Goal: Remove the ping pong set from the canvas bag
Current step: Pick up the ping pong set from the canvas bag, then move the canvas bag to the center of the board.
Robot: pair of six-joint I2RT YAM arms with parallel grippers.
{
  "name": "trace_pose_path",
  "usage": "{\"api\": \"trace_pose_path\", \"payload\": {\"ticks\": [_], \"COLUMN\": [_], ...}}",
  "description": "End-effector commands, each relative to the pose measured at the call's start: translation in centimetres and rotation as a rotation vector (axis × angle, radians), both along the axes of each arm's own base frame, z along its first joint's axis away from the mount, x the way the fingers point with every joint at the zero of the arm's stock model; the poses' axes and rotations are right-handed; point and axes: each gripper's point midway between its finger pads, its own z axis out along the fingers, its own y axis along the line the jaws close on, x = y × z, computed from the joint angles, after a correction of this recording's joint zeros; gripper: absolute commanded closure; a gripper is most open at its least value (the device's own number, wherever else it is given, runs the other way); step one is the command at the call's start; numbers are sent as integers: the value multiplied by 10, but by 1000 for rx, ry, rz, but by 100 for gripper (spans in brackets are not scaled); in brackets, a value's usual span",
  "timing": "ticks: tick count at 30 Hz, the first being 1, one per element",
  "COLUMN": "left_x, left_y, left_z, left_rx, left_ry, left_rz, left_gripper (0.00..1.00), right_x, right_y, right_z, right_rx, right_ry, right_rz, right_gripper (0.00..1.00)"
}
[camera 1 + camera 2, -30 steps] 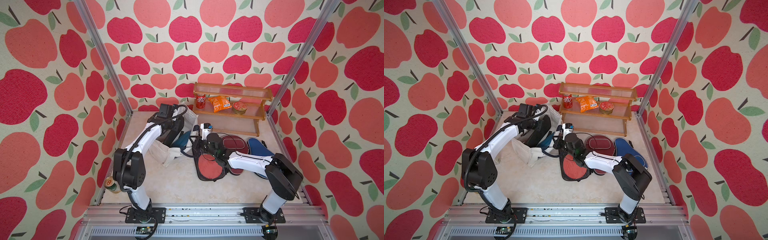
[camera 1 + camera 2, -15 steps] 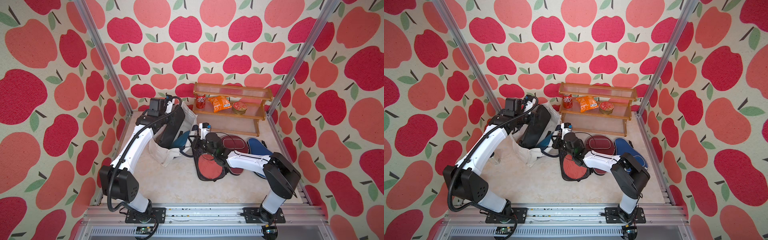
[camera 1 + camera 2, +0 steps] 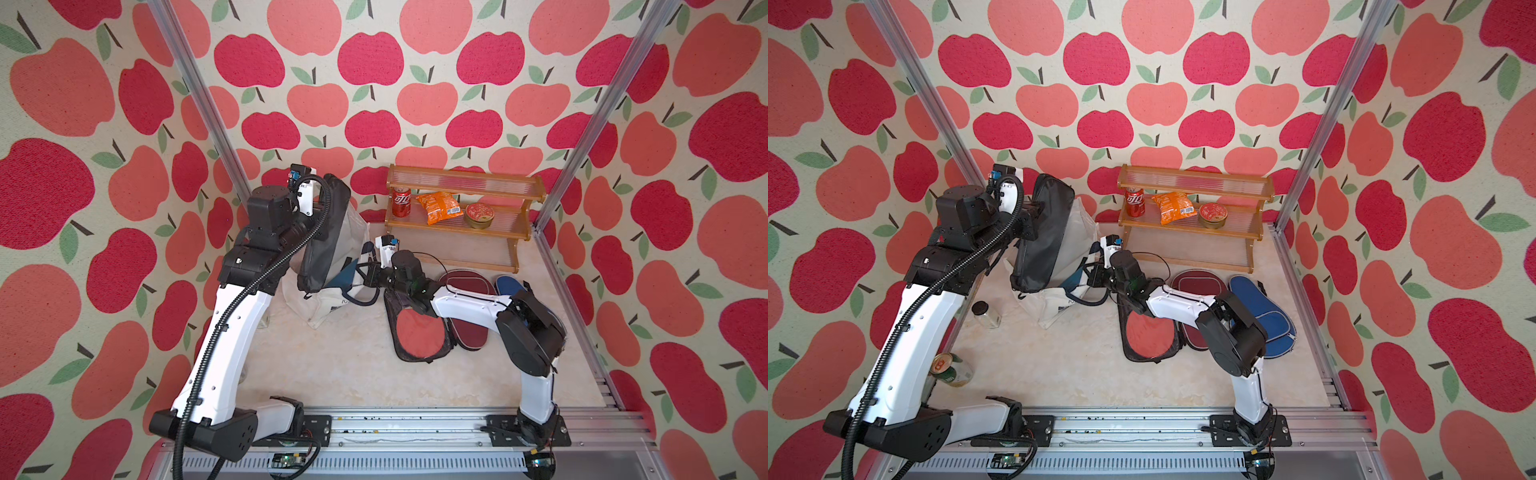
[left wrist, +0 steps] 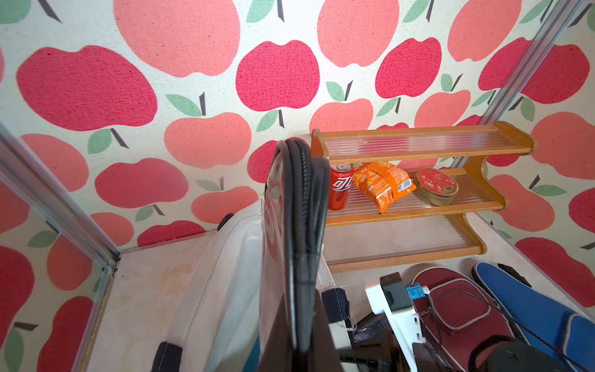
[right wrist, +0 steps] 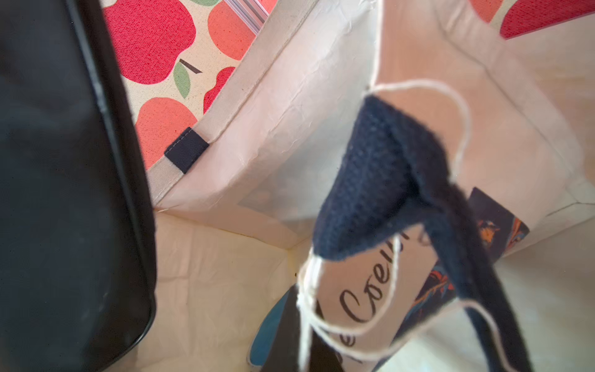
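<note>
Left gripper [image 3: 1038,218] closed; right gripper [image 3: 365,276] closed

- An off-white canvas tote bag [image 3: 328,307] lies left of centre.
- A black-edged zip paddle case [image 3: 324,237] hangs upright at its mouth.
- A teal-blue paddle cover [image 3: 347,277] sits inside it.
- Rightward lie a black-edged clear paddle case [image 3: 417,332], maroon paddle cover [image 3: 467,282], dark blue paddle cover [image 3: 509,284].
- Behind, the wooden shelf [image 3: 461,183] holds on its middle tier a red can [image 3: 401,202], orange snack packet [image 3: 440,206], round tin [image 3: 480,215].

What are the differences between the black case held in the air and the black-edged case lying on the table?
The held case stands on edge over the canvas bag, gripped by the left claw; the lying case rests flat, unheld. The held case shows its dark side; the lying case shows a red paddle. Both have black edges.
</note>
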Motion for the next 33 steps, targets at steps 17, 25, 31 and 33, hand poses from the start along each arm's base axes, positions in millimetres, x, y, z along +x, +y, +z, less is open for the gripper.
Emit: {"api": "trace_pose_path", "payload": {"ticks": [17,25,31,33], "left_x": [-49,-53,-75,-81], "left_y": [25,16,15,13], "left_z": [18,-7,-18,-21], "left_rx": [-38,-41,-44,-44], "left_ry": [-33,32,50,56], "left_rz": [70,17,-18,-37], "left_gripper": [100,100,100,100], "right_x": [114,124,125,124], "right_y": [55,45,43,44], "right_z": [24,42,54,59], "right_rx": [168,246,307,323], "right_ry": [-92,-85,-56,-57], "right_rz": [-157,-109,-77,-58], "right_gripper": [98,46,29,27]}}
